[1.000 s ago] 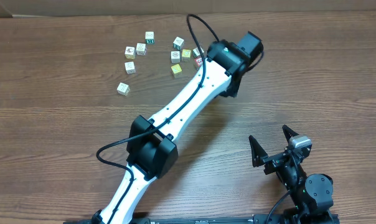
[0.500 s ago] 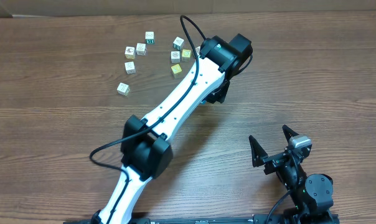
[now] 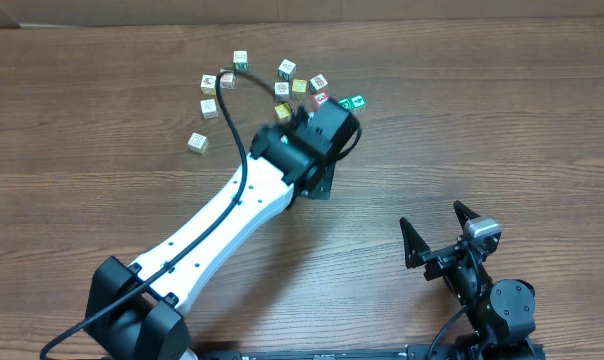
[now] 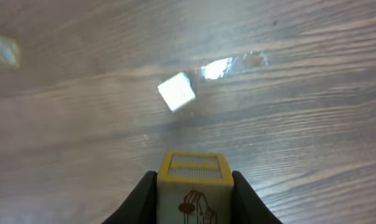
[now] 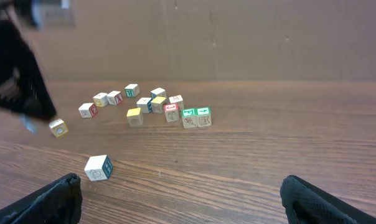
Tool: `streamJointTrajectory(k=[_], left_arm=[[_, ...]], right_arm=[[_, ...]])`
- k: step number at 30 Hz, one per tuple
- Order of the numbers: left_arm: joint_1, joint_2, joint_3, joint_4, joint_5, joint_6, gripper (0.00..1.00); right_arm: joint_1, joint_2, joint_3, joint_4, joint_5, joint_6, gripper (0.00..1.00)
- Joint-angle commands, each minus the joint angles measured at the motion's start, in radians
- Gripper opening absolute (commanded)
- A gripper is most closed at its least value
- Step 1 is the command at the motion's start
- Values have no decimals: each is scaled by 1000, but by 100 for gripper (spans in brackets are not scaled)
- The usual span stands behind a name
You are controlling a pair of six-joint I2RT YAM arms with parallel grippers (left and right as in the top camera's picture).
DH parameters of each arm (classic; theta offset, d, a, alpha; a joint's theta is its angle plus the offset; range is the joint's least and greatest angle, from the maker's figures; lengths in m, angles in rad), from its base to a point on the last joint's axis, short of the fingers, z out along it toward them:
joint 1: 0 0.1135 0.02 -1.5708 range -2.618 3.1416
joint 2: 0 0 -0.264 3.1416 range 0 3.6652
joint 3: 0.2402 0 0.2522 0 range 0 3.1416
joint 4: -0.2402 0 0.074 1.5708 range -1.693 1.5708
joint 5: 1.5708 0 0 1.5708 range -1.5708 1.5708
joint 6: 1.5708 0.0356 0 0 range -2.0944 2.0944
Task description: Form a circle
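A yellow-edged cube (image 4: 194, 167) with a red drawing sits clamped in the left pincer (image 4: 193, 182). Just ahead of the pincer, a little to the left, a white cube (image 4: 177, 91) lies on the wooden table (image 4: 312, 124). Far off left is a blurred cube (image 4: 1, 51). From above, a lone white cube (image 3: 197, 142) lies well left of the pincer. A yellow cube (image 3: 282, 110) and a red-faced cube (image 3: 322, 98) lie beyond it. A brown cardboard wall (image 5: 238, 37) backs the table.

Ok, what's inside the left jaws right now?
A yellow-edged picture cube, clamped between the left jaws, with the wooden table beyond it. Its underside and lower faces are out of sight, and from overhead the arm's wrist covers the cube altogether.
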Motion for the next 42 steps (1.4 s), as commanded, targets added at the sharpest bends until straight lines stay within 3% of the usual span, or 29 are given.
streamJointTrajectory(k=[1, 10, 17, 20, 29, 37, 42], left_arm=[[6, -9, -96, 39, 32, -204, 5], [-11, 15, -251, 117, 71, -576, 4], [-19, 15, -326, 222, 105, -666, 4], [-25, 15, -345, 278, 97, -618, 4], [-29, 43, -359, 402, 93, -263, 5], [-26, 58, -359, 394, 59, -69, 4], [-21, 68, -359, 394, 13, -24, 4]], right_arm=[[-8, -12, -3, 6, -2, 4, 100], [-8, -12, -3, 6, -2, 4, 100], [-8, -12, -3, 6, -2, 4, 100], [-8, -12, -3, 6, -2, 4, 100], [-8, -12, -3, 6, -2, 4, 100], [-8, -12, -3, 6, -1, 4, 100], [-8, -12, -3, 6, -2, 4, 100]])
